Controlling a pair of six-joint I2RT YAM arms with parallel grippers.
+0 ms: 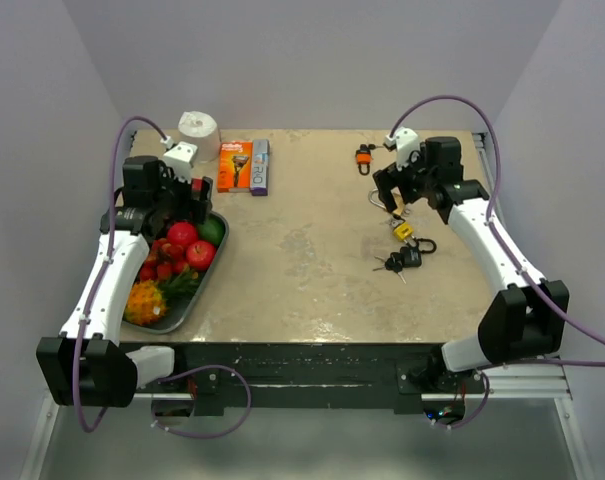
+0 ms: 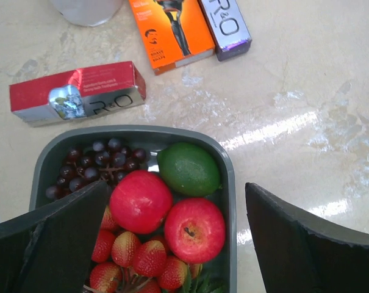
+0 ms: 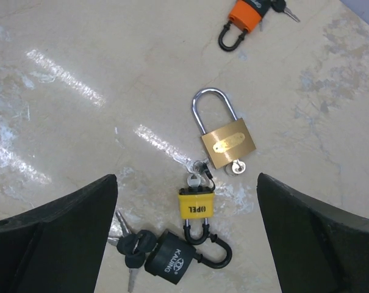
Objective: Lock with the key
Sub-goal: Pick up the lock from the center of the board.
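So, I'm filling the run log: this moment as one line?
left gripper open over fruit tray | right gripper open above brass padlock | nothing held

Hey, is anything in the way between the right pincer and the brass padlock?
Nothing visible blocks it. The right pincer hangs open above the brass padlock. The yellow padlock lies close beside its lower corner, with its keys almost at the brass body, which might crowd a grasp.
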